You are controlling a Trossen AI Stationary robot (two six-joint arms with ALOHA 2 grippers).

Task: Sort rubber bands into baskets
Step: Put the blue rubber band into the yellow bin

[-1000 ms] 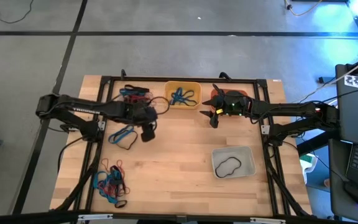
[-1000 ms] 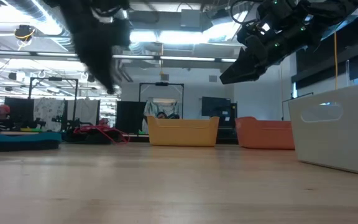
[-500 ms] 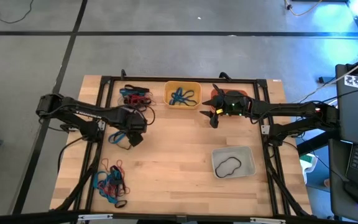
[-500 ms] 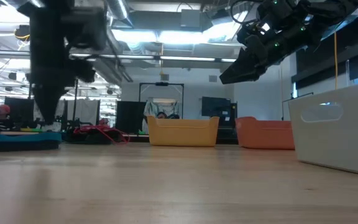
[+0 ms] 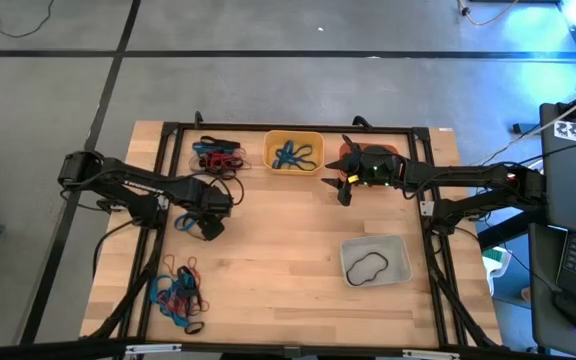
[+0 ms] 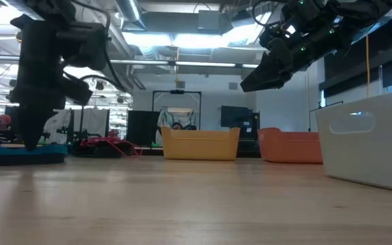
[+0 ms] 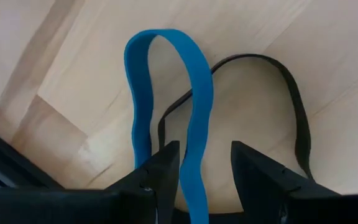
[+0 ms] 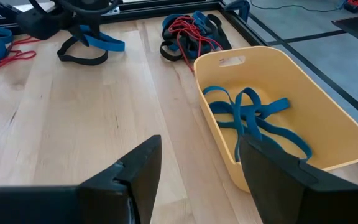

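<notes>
Near left: tangled band pile (image 5: 178, 296). Near right: grey basket (image 5: 376, 260), black band inside. Left gripper (image 5: 211, 226), fingers parted, straddles blue band (image 7: 191, 93) lying on table beside black band (image 7: 291, 106). Far: right gripper (image 5: 342, 187) parted, empty, by yellow basket (image 5: 293, 152).

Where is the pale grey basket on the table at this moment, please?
In the high view, the pale grey basket sits on the table's right side, near the front edge, below the orange basket, with one black rubber band inside.
</notes>
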